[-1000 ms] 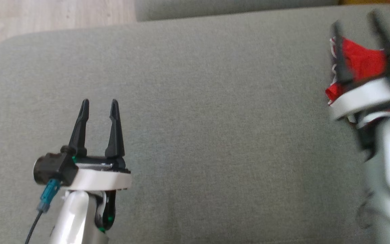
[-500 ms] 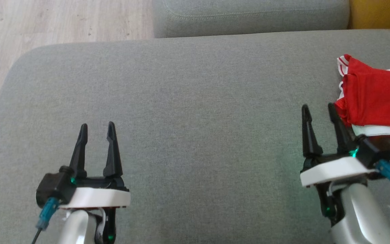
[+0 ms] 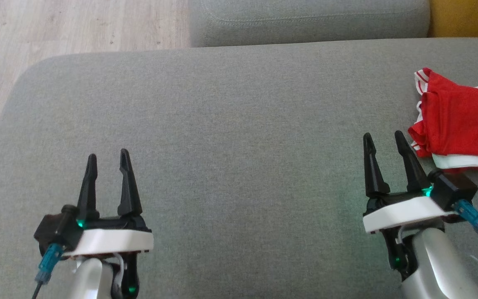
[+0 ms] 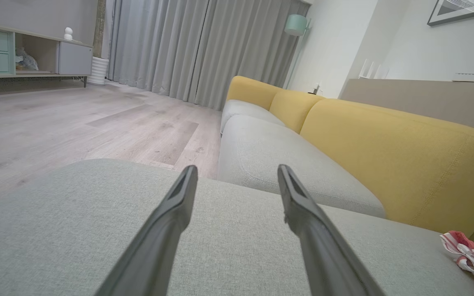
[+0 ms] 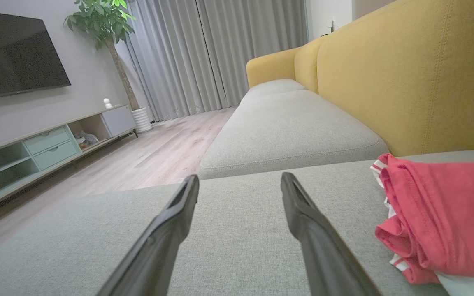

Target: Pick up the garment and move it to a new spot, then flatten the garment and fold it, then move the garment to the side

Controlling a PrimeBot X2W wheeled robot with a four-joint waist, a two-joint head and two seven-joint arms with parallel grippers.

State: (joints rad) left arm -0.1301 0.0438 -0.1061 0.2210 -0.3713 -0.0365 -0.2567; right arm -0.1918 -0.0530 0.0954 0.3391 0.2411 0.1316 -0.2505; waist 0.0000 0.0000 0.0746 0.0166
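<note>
A second ago the right gripper [image 3: 383, 135] sat blurred over the garment [image 3: 459, 120] at the upper right of the head view. Now it stands at the lower right, drawn back and clear of the cloth, though part of that shift is the camera's own, since the whole picture has moved. The red garment with white trim lies in a compact folded bundle on the grey sofa seat [image 3: 239, 124], at the right edge of the frame and partly cut off by the border. I judge that the fold and the move to the side are done — the task looks at or near its end.

Both arms sit low, fingers pointing up the frame over the seat. The right gripper's fingers are spread wide and hold nothing, with the garment just beside its right finger. The left gripper [image 3: 108, 153], at the lower left, is equally wide and empty — well apart from the cloth.
</note>
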